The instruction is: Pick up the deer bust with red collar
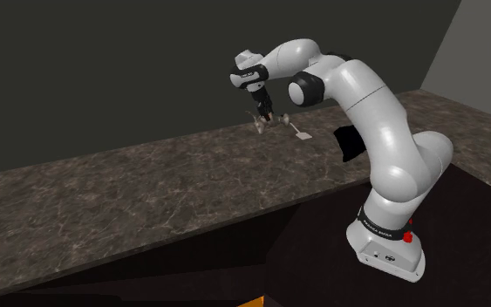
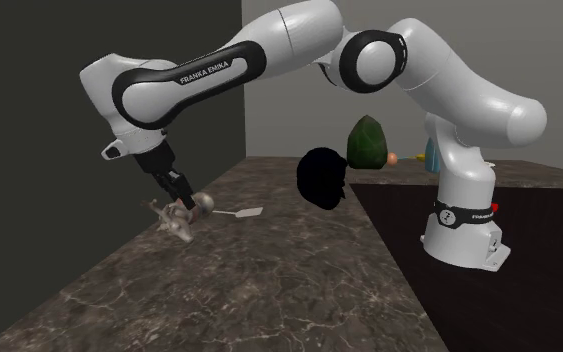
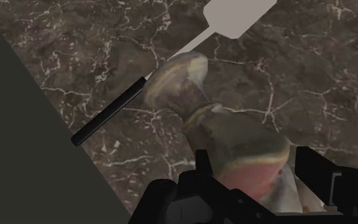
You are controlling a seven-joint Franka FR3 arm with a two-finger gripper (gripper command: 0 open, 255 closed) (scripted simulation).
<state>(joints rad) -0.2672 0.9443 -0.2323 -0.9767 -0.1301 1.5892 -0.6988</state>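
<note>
The deer bust (image 3: 234,137) is brownish-grey with a reddish band near its base, and its round base points away from the hand toward a spatula. My gripper (image 3: 257,162) is shut on the bust, one black finger (image 3: 203,167) on each side of its neck. In the shoulder view the gripper (image 1: 261,116) points down at the back of the counter with the bust (image 1: 258,124) under it. In the second exterior view the bust (image 2: 174,221) hangs tilted at the gripper (image 2: 181,205), just at the stone surface. I cannot tell whether it touches the counter.
A spatula (image 3: 238,16) with a white blade and black handle lies just beyond the bust, also seen as the spatula (image 1: 300,133). A dark wall runs close behind the marble counter (image 1: 147,192). A black object (image 2: 324,180) and a green object (image 2: 367,140) stand nearer the stand.
</note>
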